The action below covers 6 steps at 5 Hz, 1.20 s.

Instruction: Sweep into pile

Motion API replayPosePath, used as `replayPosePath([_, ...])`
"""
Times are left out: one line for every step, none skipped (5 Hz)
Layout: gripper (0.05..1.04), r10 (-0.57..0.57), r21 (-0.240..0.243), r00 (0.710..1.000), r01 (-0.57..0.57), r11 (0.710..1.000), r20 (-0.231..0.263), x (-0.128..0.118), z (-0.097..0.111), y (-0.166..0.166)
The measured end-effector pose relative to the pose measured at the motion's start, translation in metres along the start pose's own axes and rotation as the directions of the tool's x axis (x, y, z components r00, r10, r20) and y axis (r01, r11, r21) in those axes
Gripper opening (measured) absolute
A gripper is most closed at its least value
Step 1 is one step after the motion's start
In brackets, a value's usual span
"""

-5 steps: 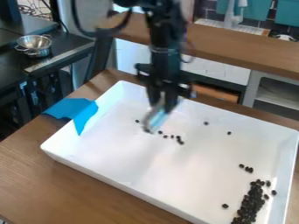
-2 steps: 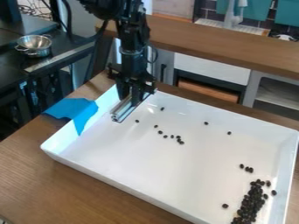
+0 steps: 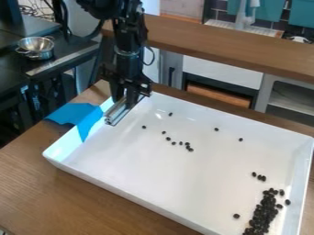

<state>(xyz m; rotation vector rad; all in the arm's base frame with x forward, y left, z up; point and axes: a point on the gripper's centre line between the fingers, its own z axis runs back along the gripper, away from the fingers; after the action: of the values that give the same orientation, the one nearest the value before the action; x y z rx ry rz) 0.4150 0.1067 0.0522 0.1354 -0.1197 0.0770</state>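
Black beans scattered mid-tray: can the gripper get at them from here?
Probably yes. The gripper hangs by the tray's upper-left edge, holding a silver bar; only bare tray floor seems to lie between it and those black beans.

A metal bowl point(image 3: 36, 47) stands on the black table point(image 3: 67, 51), upper left.
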Motion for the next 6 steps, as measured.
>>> replayPosePath([0.351, 0.022, 0.037, 1.0, -0.021, 0.999, -0.017, -0.001, -0.015, 0.004])
replayPosePath([0.351, 0.036, 0.077, 0.999, -0.035, 0.996, -0.02, -0.001, -0.029, 0.008])
replayPosePath([0.351, 0.037, 0.111, 0.999, -0.035, 0.993, -0.011, 0.002, -0.041, 0.005])
replayPosePath([0.351, 0.025, 0.129, 1.0, -0.022, 0.991, -0.017, 0.002, -0.048, -0.005])
replayPosePath([0.351, 0.043, 0.119, 0.999, -0.04, 0.992, -0.022, 0.006, -0.047, -0.008])
replayPosePath([0.351, 0.032, 0.115, 0.999, -0.028, 0.993, -0.031, 0.009, -0.048, -0.019])
